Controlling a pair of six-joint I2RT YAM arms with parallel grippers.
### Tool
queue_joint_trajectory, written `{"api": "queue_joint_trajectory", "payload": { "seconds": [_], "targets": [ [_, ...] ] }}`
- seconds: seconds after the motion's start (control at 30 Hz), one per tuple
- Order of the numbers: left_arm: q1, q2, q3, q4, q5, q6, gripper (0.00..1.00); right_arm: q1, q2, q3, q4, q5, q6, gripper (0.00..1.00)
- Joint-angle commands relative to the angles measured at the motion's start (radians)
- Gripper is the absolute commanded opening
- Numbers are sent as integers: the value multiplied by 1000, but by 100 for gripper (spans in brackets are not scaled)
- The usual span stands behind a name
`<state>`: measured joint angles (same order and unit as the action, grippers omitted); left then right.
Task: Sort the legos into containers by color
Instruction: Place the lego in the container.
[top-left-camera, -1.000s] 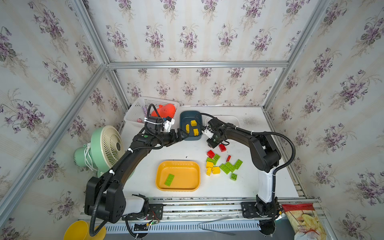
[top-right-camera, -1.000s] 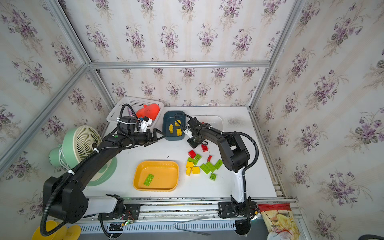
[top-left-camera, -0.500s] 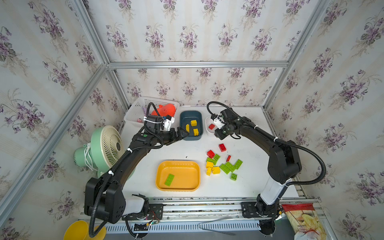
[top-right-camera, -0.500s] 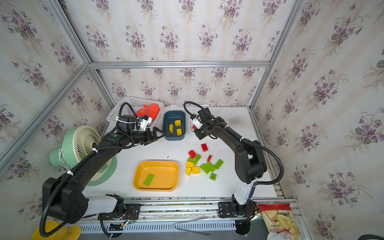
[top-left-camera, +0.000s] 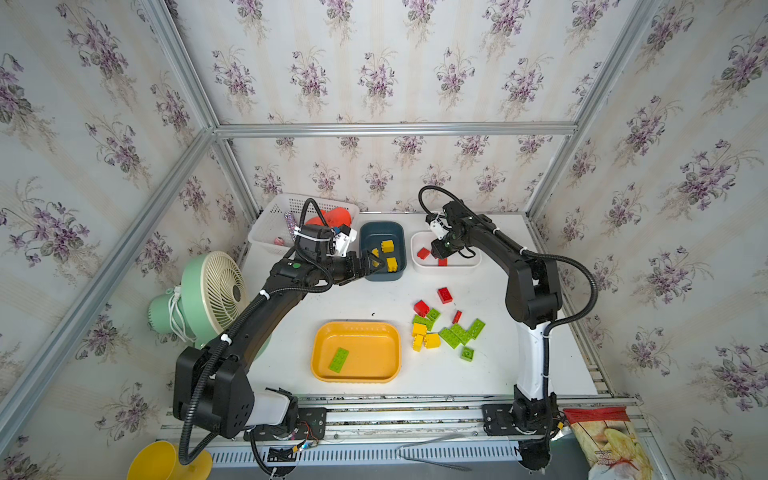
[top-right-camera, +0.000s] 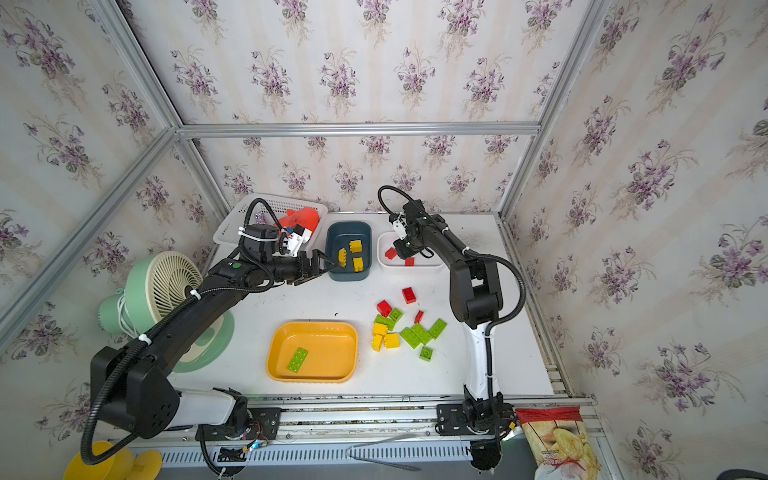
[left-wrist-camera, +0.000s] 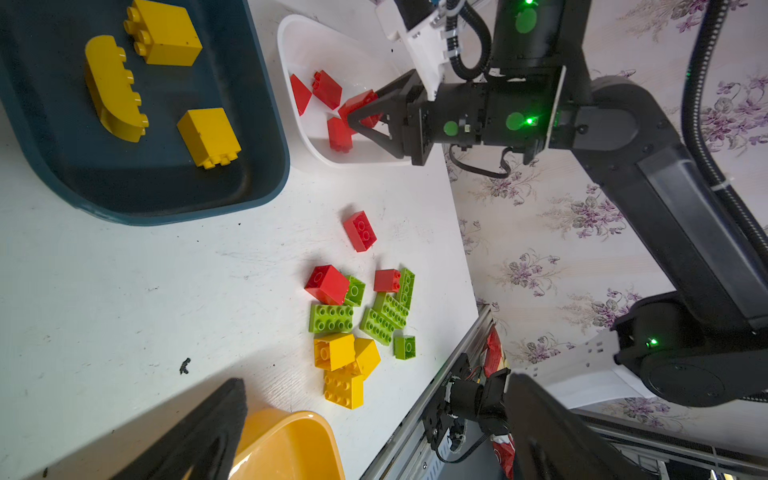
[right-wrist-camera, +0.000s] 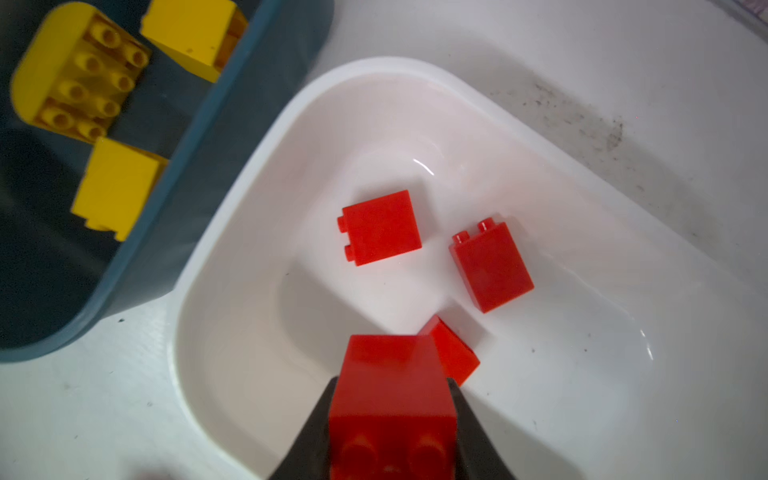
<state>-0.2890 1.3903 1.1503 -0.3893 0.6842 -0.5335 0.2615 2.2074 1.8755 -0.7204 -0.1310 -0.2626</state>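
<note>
The left fingers (left-wrist-camera: 199, 436) stand spread wide and empty beside the teal tray (top-left-camera: 374, 235), where three yellow legos (top-left-camera: 387, 245) lie. Nearer, the orange-yellow tray (top-left-camera: 374, 336) holds one green lego (top-left-camera: 338, 359). The right fingers (right-wrist-camera: 309, 440) are closed narrowly on a red lego (right-wrist-camera: 390, 386) above the white tray (right-wrist-camera: 257, 232), which holds three red legos (right-wrist-camera: 380, 226). The loose legos (top-left-camera: 453, 334) are scattered on the worktop (top-left-camera: 332, 303).

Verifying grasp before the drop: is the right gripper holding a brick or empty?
Holding. The right gripper has its jaws shut on a red brick, over the white tray.
</note>
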Motion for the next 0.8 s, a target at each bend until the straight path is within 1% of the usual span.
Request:
{"api": "queue_joint_trajectory", "payload": {
  "seconds": [0.0, 0.1, 0.2, 0.3, 0.37, 0.43, 0.5, 0.57, 0.67, 0.77],
  "targets": [
    [-2, 7, 17, 22, 6, 4, 99, 0, 69, 86, -57, 5, -5, 32],
    [-2, 16, 33, 29, 4, 5, 99, -1, 130, 153, -100, 12, -13, 36],
    [-3, 24, 43, 38, 4, 4, 99, -1, 149, 190, -112, 3, -17, 47],
    [-2, 32, 48, 40, 6, 2, 99, -1, 145, 220, -143, -12, -26, 56],
    [-3, 33, 49, 41, 5, 5, 99, -1, 108, 204, -156, -34, -28, 60],
    [-2, 32, 45, 41, 3, 6, 99, 2, 37, 139, -134, -75, -13, 63],
    [0, 30, 39, 41, 2, 9, 99, 10, -58, 27, -95, -119, 12, 65],
    [2, 27, 32, 41, 0, 10, 99, 35, -164, -102, -64, -134, 37, 67],
    [6, 26, 21, 41, 0, 12, 99, 92, -308, -288, -6, -117, 88, 69],
    [11, 24, 13, 41, 3, 10, 99, 156, -419, -441, 41, -84, 150, 71]
  ]
}}
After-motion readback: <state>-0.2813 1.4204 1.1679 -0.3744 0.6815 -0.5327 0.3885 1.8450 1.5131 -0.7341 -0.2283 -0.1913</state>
